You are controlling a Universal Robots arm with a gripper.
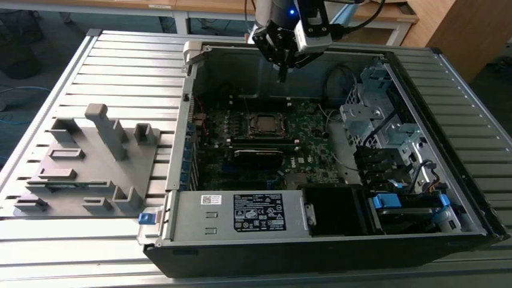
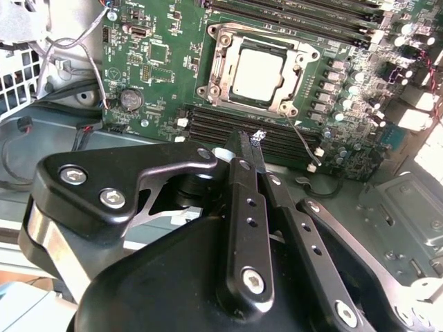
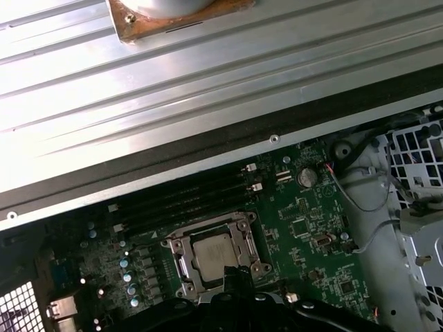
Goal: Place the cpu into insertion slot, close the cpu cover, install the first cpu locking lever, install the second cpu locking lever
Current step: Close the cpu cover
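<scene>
The cpu [image 2: 259, 72] lies in the insertion slot [image 2: 216, 68] on the green board, its dull silver top facing up. The cpu cover [image 2: 304, 55], a silvery frame, seems to lie flat around the chip. A thin wire lever [image 2: 304, 142] sticks out from one corner of the socket. My gripper [image 1: 282, 77] hangs above the open computer case, over the board and well above the socket [image 1: 264, 123]. Its two black fingers [image 2: 248, 142] are pressed together with nothing between them. In the first wrist view the gripper [image 3: 239, 273] sits just beside the cpu [image 3: 214, 252].
A grey fixture plate [image 1: 88, 162] with upright blocks lies at the exterior view's left. Inside the case are a black heatsink bar [image 1: 258, 157], a power supply [image 1: 240, 210], a metal drive cage [image 1: 376, 114] and loose cables [image 1: 344, 78]. Memory slots [image 2: 228, 124] run beside the socket.
</scene>
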